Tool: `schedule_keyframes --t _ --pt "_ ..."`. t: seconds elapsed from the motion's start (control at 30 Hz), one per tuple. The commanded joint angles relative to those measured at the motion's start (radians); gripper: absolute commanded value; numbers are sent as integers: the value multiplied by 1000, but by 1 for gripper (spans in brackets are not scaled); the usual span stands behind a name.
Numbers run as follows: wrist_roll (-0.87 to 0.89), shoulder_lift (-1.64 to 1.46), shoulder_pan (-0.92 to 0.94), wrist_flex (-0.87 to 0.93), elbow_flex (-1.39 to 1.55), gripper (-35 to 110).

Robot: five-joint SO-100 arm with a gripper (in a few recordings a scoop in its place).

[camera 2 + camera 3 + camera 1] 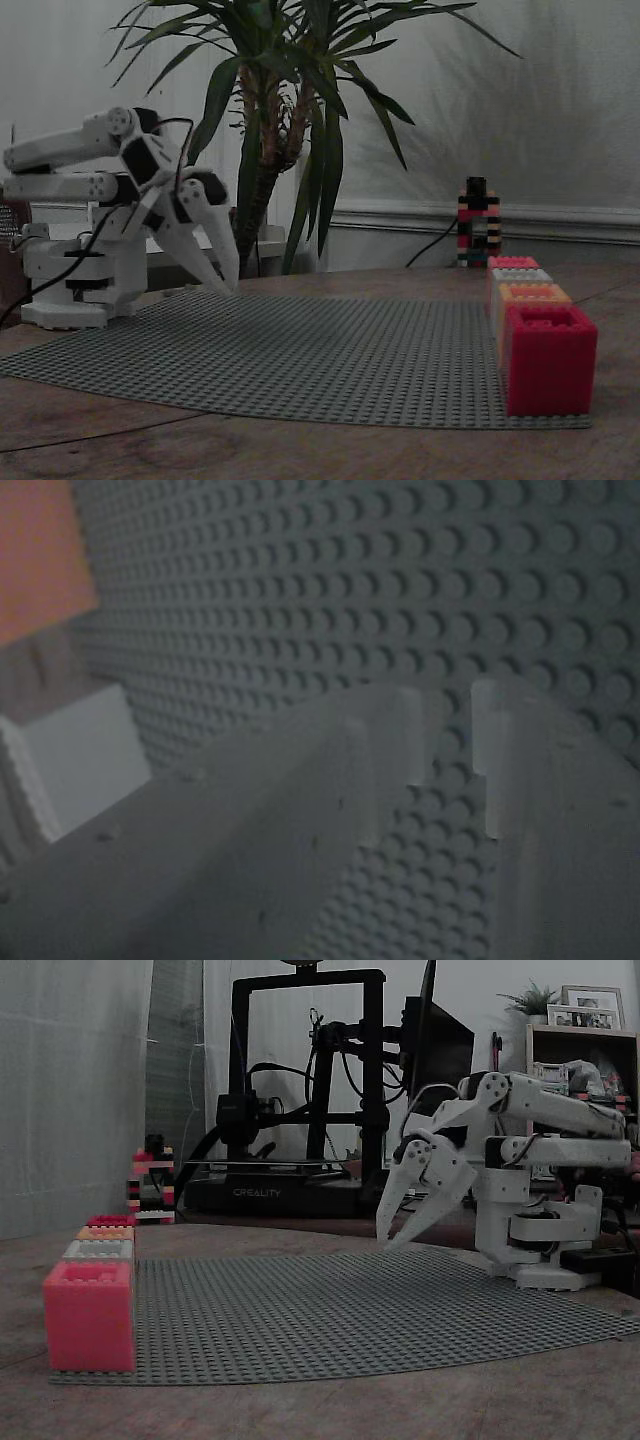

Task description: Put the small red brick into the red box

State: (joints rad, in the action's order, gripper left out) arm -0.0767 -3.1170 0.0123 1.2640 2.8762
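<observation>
The red box [550, 360] is the nearest of a row of boxes on the right edge of the grey baseplate [330, 350]; in a fixed view it is the farthest one [110, 1220] at the left. My white gripper [388, 1243] [227, 288] hangs tip-down just above the middle of the baseplate, far from the row. In the wrist view its fingers [445, 695] stand open by a narrow gap, with only studs showing between them. The small red brick is out of view.
In the same row stand a pinkish-coral box [88, 1315], a grey box [98, 1250] and an orange box [105, 1232]. A brick tower [478, 222] stands beyond the row. A 3D printer [300, 1090] and a palm plant [270, 120] stand off the plate.
</observation>
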Motion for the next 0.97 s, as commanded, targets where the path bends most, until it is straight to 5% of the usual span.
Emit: schedule_keyframes --t 0.0,0.93 --pt "9 -101 -17 84 -5 0" --pt "61 -103 -21 141 -14 0"
